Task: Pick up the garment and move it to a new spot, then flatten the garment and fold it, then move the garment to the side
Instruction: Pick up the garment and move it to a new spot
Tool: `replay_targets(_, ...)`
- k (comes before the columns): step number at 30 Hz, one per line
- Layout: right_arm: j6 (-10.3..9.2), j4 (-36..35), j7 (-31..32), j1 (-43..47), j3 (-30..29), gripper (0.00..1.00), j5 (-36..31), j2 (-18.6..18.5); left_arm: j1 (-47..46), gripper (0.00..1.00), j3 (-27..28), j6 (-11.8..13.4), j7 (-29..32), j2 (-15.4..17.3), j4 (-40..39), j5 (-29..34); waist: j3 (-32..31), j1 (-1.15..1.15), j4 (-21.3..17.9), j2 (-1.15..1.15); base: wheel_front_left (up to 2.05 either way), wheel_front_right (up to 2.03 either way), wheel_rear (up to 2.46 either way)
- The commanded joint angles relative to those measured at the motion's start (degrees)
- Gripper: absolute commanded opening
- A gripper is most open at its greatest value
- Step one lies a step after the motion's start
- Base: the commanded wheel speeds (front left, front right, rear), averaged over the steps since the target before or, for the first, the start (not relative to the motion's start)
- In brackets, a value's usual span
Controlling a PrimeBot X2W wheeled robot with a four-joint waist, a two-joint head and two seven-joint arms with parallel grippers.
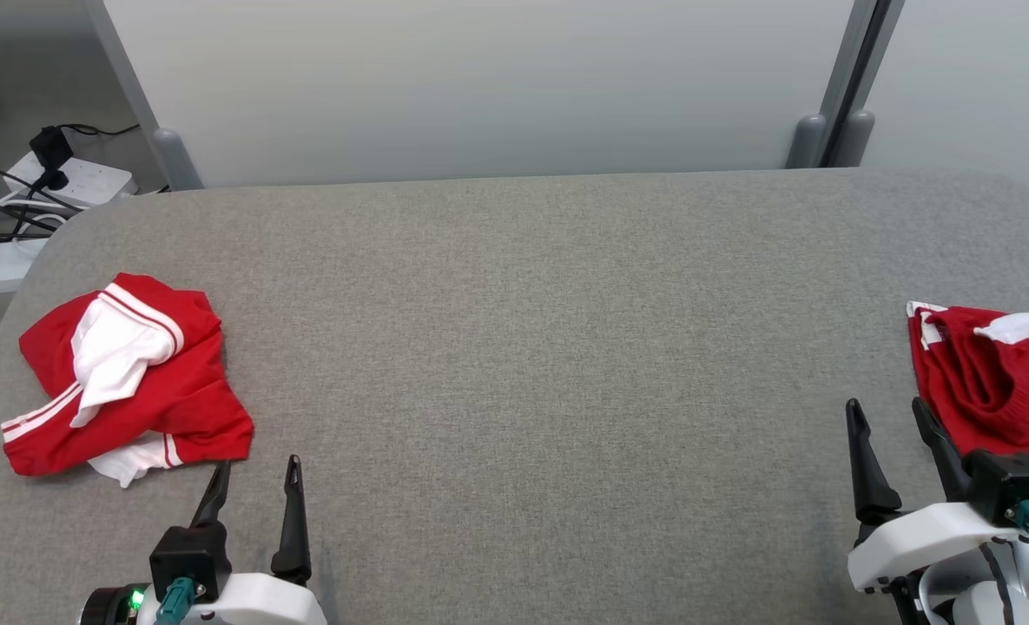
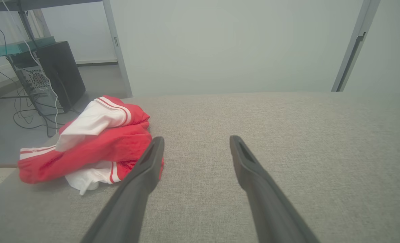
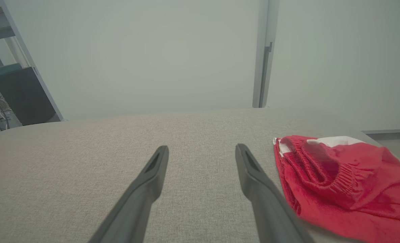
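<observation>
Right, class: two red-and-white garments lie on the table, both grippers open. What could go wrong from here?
1. The left garment lies crumpled in layers; the left gripper might pinch only one layer, so it drags unevenly.
2. The right garment sits close to the edge of the table, partly out of the head view; a nudge from the right gripper might slide it off.

One garment [image 1: 186, 406] lies on the table [image 1: 523, 330] near its left edge and another garment [image 1: 1000, 391] at its right edge, both about midway between the near and far sides, well apart.
</observation>
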Motion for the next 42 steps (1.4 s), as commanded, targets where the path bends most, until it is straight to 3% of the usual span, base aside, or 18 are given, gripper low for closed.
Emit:
replay_targets(1, 0.23, -1.4, -0.6, -0.8, 1.5, 1.00, -0.5, -0.3, -1.7, 1.00, 1.6, 0.3, -0.5, 0.4, -1.4, 0.1, 0.2, 0.00, 0.7, 0.00, 0.00, 0.00, 0.00)
replay_targets(7, 0.23, -1.2, -0.6, -1.3, 3.5, 1.00, -0.2, -0.3, -2.3, 1.00, 1.3, 0.8, -0.5, 0.4, -1.4, -0.5, 0.7, 0.00, 4.8, 0.00, 0.00, 0.00, 0.00)
replay_targets(20, 0.23, -0.4, -0.6, -2.9, 8.2, 1.00, 0.8, -0.9, -1.7, 1.00, 2.7, 1.9, -0.5, 0.4, -1.0, -2.0, 2.1, 0.00, 21.4, 0.00, 0.00, 0.00, 0.00)
replay_targets(26, 0.23, -0.3, -0.6, -2.9, 8.4, 1.00, 1.0, -0.7, -1.3, 1.00, 3.4, 1.9, -0.5, 0.4, -0.4, -2.6, 2.5, 0.00, 26.8, 0.00, 0.00, 0.00, 0.00)
replay_targets(33, 0.23, 0.0, -0.6, -3.7, 9.8, 1.00, 0.8, -0.9, -1.4, 1.00, 4.1, 0.7, -0.5, 0.4, 0.6, -4.3, 3.8, 0.00, 27.2, 0.00, 0.00, 0.00, 0.00)
replay_targets(38, 0.23, 0.0, -0.6, -4.8, 10.5, 1.00, 0.9, -1.6, -5.0, 1.00, 5.4, -2.8, -0.5, 0.4, 4.0, -6.0, 6.0, 0.00, 25.6, 0.00, 0.00, 0.00, 0.00)
replay_targets(42, 0.23, -0.8, -0.6, -6.3, 11.2, 1.00, 0.8, -2.5, -11.7, 1.00, 6.5, -6.3, -0.5, 2.4, 7.7, -5.2, 8.8, 0.00, 23.9, 0.00, 0.00, 0.00, 0.00)
